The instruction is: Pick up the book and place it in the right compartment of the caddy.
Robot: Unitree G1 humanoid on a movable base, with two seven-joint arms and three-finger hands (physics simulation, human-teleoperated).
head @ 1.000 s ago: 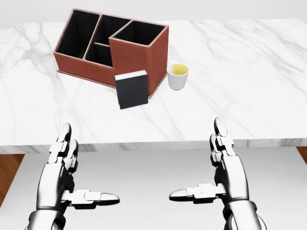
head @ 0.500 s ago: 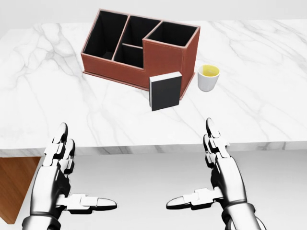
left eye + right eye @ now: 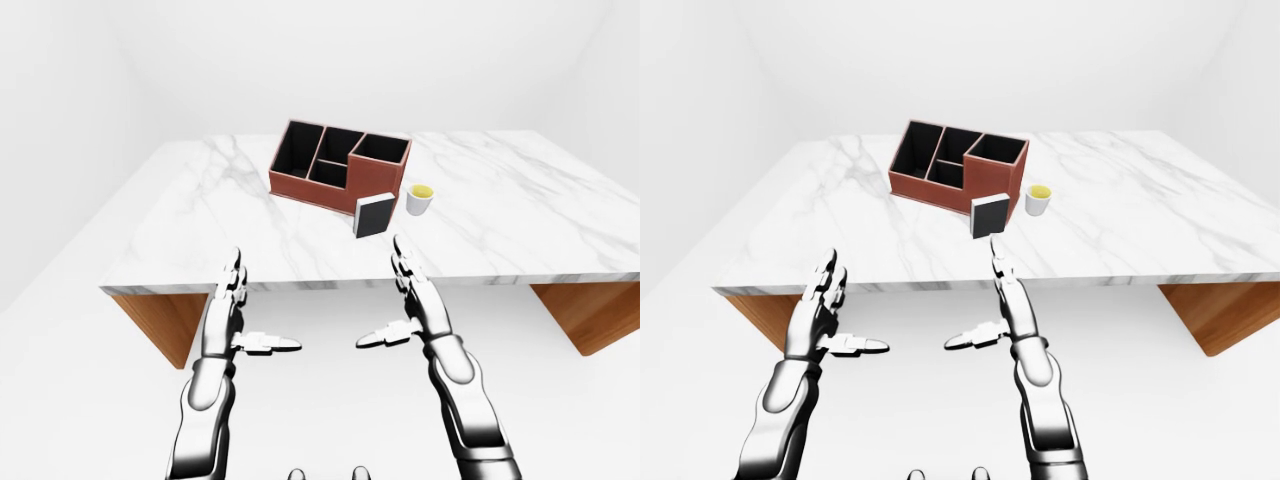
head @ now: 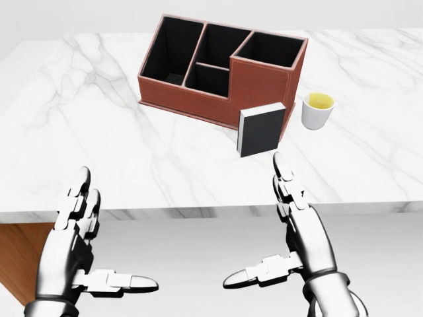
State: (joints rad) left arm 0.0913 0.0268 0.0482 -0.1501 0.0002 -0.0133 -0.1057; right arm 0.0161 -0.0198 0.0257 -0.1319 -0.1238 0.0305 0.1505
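A black book [image 4: 262, 130] with a pale spine stands upright on the marble table [image 4: 99, 152], leaning against the brown caddy [image 4: 258, 82]. The caddy's tall right compartment [image 4: 271, 49] is just above the book in the head view and looks empty. My left hand [image 4: 82, 244] hovers open below the table's near edge at the lower left. Open too, with flat fingers and thumb out, my right hand [image 4: 284, 224] hangs below the book, its fingertips [image 4: 278, 163] reaching the table edge. Neither hand touches anything.
A white cup [image 4: 317, 109] of yellow liquid stands right of the book and caddy. The caddy's other compartments [image 4: 175, 49] are dark and look empty. Wooden table legs [image 3: 590, 315] show under the slab at both sides in the left-eye view.
The whole picture has shifted: caddy, book and cup slid rightward and grew larger as the camera moved left and closer. Both hands stay open; the right one has risen toward the table edge.
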